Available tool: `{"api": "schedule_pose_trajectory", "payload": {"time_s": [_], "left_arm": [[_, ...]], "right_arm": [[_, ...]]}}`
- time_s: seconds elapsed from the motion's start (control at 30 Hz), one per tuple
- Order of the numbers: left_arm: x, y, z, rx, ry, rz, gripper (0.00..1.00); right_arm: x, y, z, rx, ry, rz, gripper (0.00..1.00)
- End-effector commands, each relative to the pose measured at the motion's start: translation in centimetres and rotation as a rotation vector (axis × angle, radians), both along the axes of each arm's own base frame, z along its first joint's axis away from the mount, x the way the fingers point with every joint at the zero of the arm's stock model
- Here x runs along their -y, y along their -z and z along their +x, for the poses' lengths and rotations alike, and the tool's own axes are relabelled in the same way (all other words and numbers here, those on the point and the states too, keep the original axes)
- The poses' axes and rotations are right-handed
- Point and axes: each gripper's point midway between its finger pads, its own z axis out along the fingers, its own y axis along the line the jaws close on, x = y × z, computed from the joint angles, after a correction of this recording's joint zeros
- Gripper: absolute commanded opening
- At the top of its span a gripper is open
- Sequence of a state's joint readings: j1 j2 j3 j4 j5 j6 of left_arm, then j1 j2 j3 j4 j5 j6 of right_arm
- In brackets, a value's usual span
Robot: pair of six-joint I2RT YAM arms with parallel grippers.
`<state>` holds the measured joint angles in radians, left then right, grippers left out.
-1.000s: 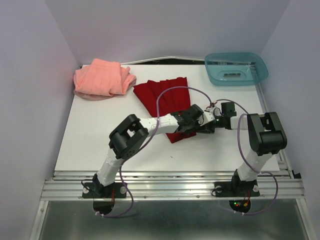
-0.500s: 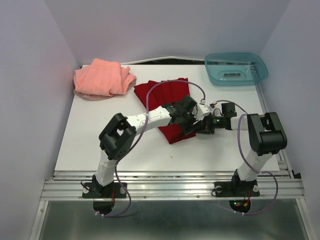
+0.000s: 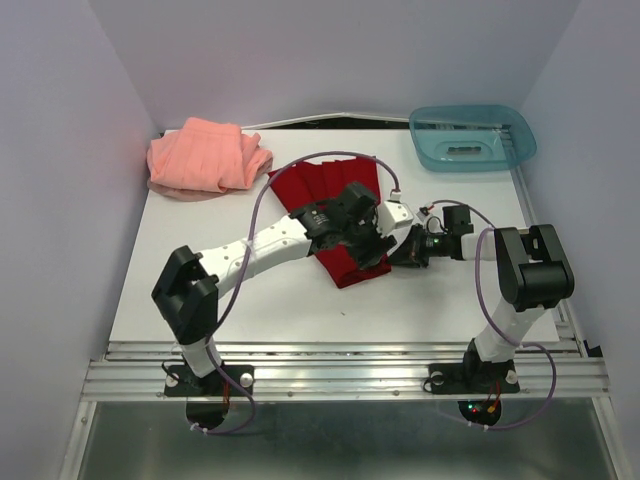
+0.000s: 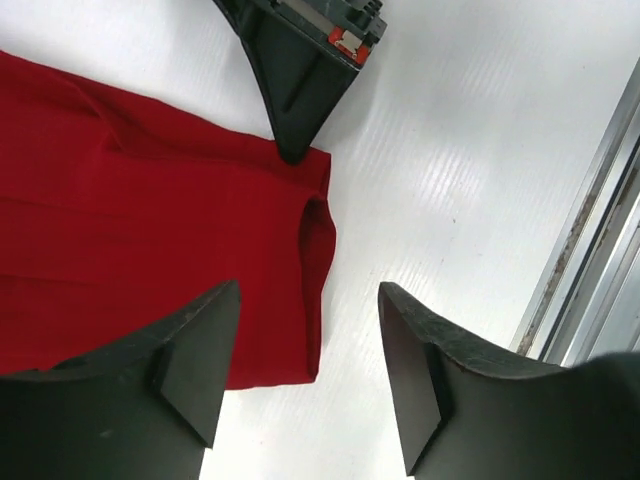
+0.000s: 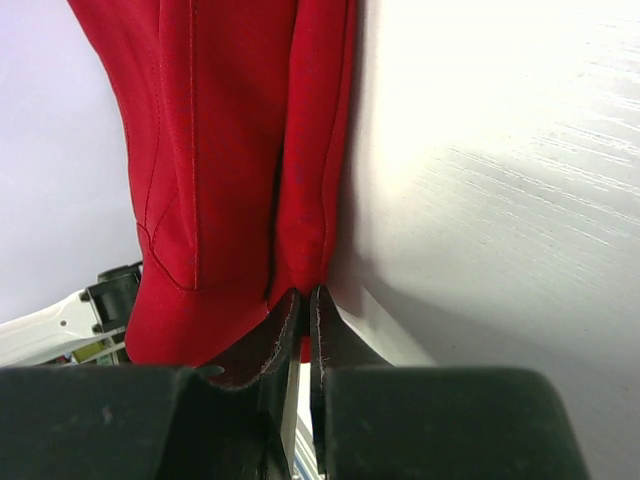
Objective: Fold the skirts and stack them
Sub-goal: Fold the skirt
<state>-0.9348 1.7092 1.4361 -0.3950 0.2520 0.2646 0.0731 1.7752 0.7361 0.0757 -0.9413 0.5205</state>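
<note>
The deep red pleated skirt lies flat mid-table. My left gripper hovers open over its near right corner; in the left wrist view the jaws straddle the skirt's edge and hold nothing. My right gripper is shut on that same corner; in the right wrist view the red cloth is pinched between the closed fingertips. The right gripper's fingers show in the left wrist view, touching the corner. The salmon-pink skirt lies rumpled at the far left.
A translucent teal tray stands at the far right corner. Purple walls close in the table on the left, back and right. The table's metal rail runs along the right edge in the left wrist view.
My left arm has swung its elbow to the left and stretched out, its gripper rising well above the red skirt's corner. The right arm and both skirts have stayed put.
</note>
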Motion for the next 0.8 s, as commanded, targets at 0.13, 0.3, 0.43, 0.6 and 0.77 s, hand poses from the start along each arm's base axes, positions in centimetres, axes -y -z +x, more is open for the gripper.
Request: {"api": "schedule_pose_trajectory", "payload": {"time_s": [0.13, 0.3, 0.43, 0.6, 0.77], "left_arm": [[1.2, -3.0, 3.8, -0.011, -0.161, -0.022, 0.59], [2.7, -1.0, 3.5, -0.058, -0.231, 0.025, 0.67], [2.9, 1.9, 2.5, -0.148, -0.252, 0.081, 0.69], [1.9, 5.9, 0.1, -0.237, -0.292, 0.155, 0.67], [1.5, 6.9, 0.8, -0.210, -0.349, 0.175, 0.60]], "right_arm": [[-0.9, -1.6, -1.2, 0.065, -0.030, 0.031, 0.01], [-1.9, -2.0, -2.3, 0.047, -0.041, 0.093, 0.01], [-1.9, -1.9, -2.2, 0.040, -0.039, 0.096, 0.01], [-2.0, -2.1, -2.3, 0.032, -0.026, 0.105, 0.01], [-2.1, -2.6, -2.4, 0.033, -0.017, 0.131, 0.01]]}}
